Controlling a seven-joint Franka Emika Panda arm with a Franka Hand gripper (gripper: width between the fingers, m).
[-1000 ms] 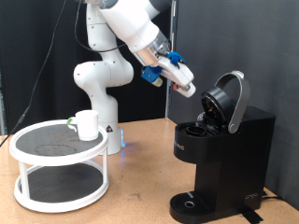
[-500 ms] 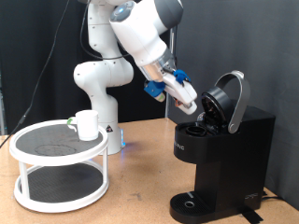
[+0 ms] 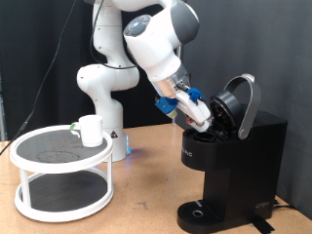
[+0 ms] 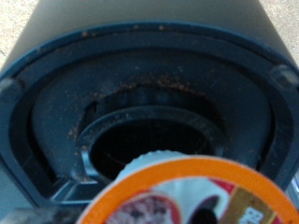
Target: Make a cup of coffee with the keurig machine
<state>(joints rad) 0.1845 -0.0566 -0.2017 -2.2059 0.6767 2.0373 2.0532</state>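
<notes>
Keurig machine point(image 3: 229, 156) lid up, chamber point(image 4: 149, 149) empty, claw point(image 3: 202, 119) holding pod point(image 4: 177, 201) just above it.

One keurig machine point(image 3: 229, 161); one cup point(image 3: 90, 130); one pod point(image 4: 187, 194); one two-tier stand point(image 3: 60, 175); one table point(image 3: 146, 195).

A light brown wooden table point(image 3: 146, 195) carries everything. On it, toward the exterior view's left, stands a white two-tier round rack point(image 3: 60, 175) with dark mesh shelves. The keurig machine point(image 3: 232, 166) sits on the table at the exterior view's right, its round drip base near the front edge. Between them, further back, the white robot arm's base point(image 3: 115, 144) rests on the tabletop.
</notes>
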